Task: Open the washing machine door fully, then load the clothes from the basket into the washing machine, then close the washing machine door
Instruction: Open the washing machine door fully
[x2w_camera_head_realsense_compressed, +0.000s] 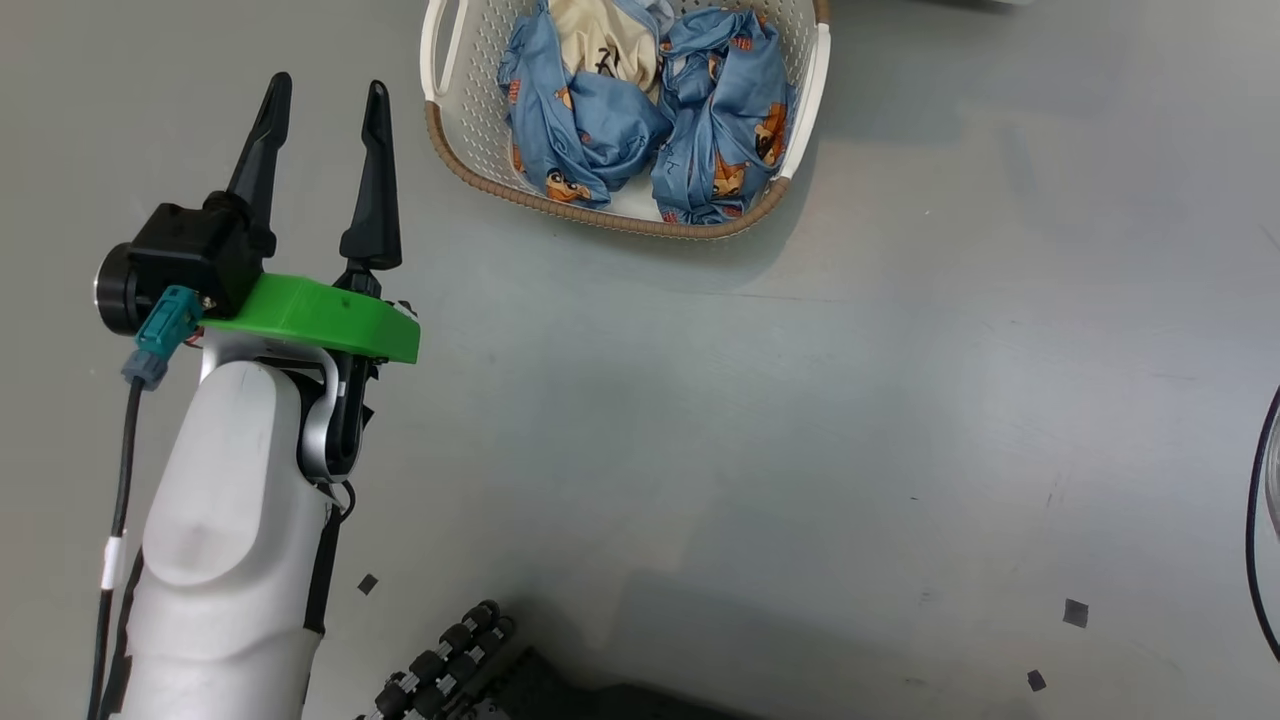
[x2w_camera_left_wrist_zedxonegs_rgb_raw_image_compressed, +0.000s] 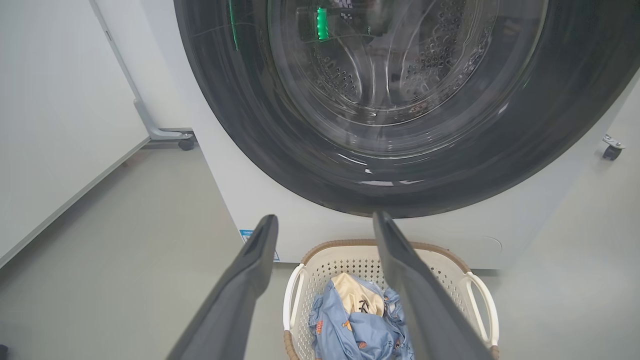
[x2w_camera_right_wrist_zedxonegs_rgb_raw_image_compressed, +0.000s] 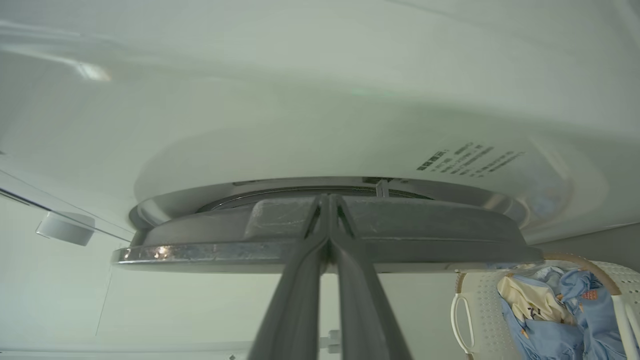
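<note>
The right gripper (x2w_camera_right_wrist_zedxonegs_rgb_raw_image_compressed: 328, 200) has its jaws clenched together, empty. The tips are set against the edge of the washing machine door (x2w_camera_right_wrist_zedxonegs_rgb_raw_image_compressed: 425, 220), seemingly to lever it wider as one prong. The left gripper (x2w_camera_head_realsense_compressed: 330, 85) hangs released over the floor (x2w_camera_head_realsense_compressed: 800, 400) near the basket (x2w_camera_head_realsense_compressed: 610, 218). The basket sits just before the washing machine (x2w_camera_left_wrist_zedxonegs_rgb_raw_image_compressed: 235, 200), the clothes (x2w_camera_head_realsense_compressed: 585, 135) heaped inside, not yet loaded.

Looks like a test lab rather than a home: 1 white washing machine (x2w_camera_left_wrist_zedxonegs_rgb_raw_image_compressed: 240, 200) stands on a plain grey floor (x2w_camera_head_realsense_compressed: 800, 450) beside a white partition panel (x2w_camera_left_wrist_zedxonegs_rgb_raw_image_compressed: 55, 115) on casters (x2w_camera_left_wrist_zedxonegs_rgb_raw_image_compressed: 186, 144), with small dark squares (x2w_camera_head_realsense_compressed: 1075, 612) on it.
</note>
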